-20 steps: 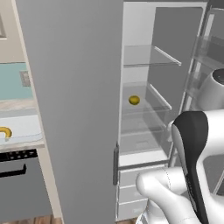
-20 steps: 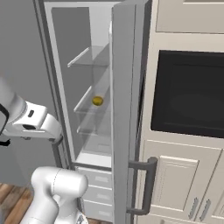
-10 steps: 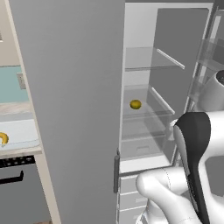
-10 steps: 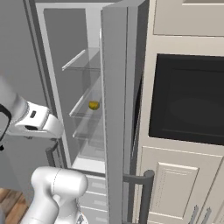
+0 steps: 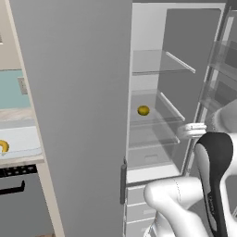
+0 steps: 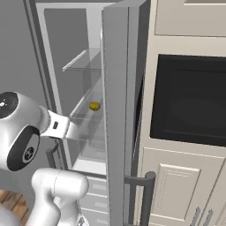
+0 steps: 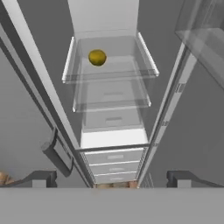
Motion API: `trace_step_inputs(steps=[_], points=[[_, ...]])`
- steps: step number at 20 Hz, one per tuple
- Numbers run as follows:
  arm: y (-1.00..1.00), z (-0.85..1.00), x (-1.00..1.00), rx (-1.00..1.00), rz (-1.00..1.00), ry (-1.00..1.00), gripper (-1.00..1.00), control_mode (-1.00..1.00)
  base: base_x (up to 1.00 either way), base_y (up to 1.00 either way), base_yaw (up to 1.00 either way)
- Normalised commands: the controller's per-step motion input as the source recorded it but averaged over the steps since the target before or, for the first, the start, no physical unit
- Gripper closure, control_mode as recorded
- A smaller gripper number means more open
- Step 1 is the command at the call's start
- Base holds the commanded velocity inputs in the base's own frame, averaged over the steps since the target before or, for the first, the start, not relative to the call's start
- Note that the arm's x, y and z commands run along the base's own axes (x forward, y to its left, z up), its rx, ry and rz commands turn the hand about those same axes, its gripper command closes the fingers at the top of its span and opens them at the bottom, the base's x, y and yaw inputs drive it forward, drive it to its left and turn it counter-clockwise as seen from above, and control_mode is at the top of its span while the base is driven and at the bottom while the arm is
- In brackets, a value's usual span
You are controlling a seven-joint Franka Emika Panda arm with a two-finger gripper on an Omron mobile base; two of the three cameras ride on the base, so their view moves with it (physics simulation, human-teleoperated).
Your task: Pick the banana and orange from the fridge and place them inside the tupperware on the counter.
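One fridge point(image 5: 83, 92) fills the middle of the left base view, its door open. One orange point(image 5: 143, 110) sits on a shelf at the centre of that frame. One banana point(image 5: 3, 146) shows at the far left edge, in one tupperware point(image 5: 21, 141). Two clear shelves point(image 7: 109, 72) stack down the hand view, and three white drawers point(image 7: 114, 166) sit below them. One dark oven window point(image 6: 190, 99) takes the right of the right base view.
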Motion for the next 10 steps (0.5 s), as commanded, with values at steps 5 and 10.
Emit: trace_step_inputs(steps=[5,10], points=[[0.21,-0.25,0.61,0.03,0.0,-0.1,-1.0,-1.0,0.0,0.0,0.0],[0.29,-0.33,0.64,0.0,0.0,-0.03,-1.0,-1.0,0.0,0.0,0.0]])
